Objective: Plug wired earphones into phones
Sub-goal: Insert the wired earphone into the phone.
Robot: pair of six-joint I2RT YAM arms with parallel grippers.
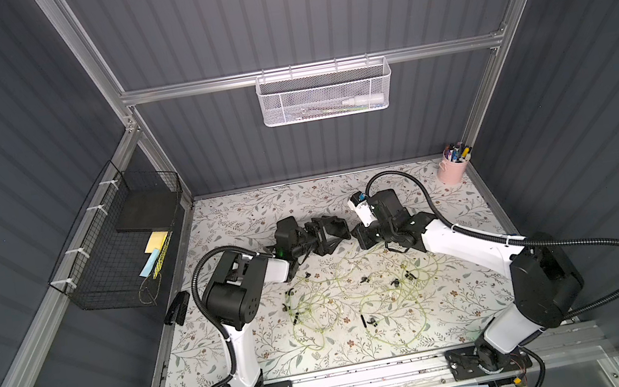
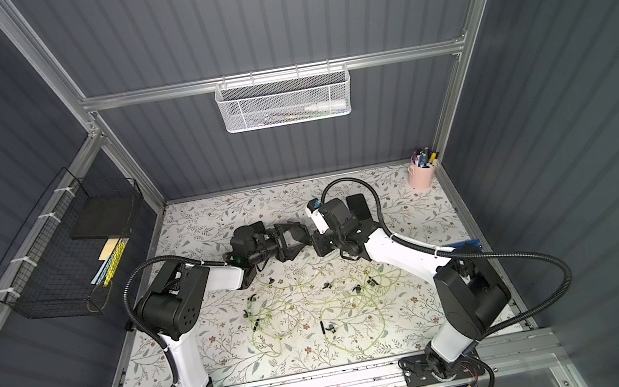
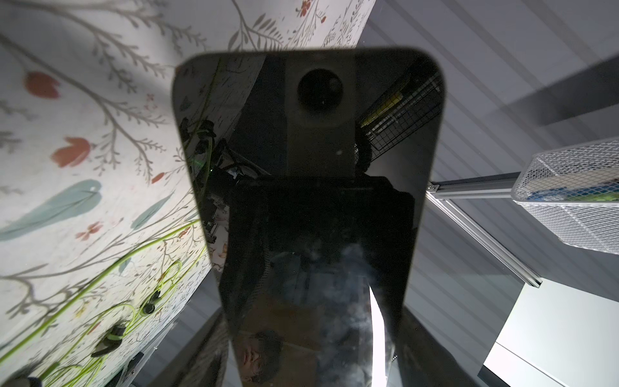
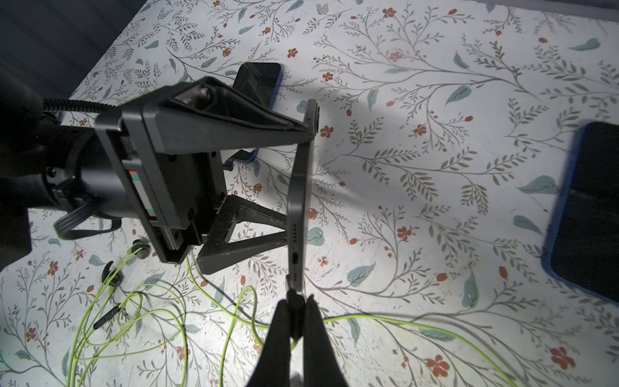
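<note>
Fig. My left gripper clamps a phone by its long sides, edge-on, so that the charging port faces my right gripper. That gripper is pinched shut on a black plug just short of the port, with its yellow-green cord trailing away beside it.
</note>
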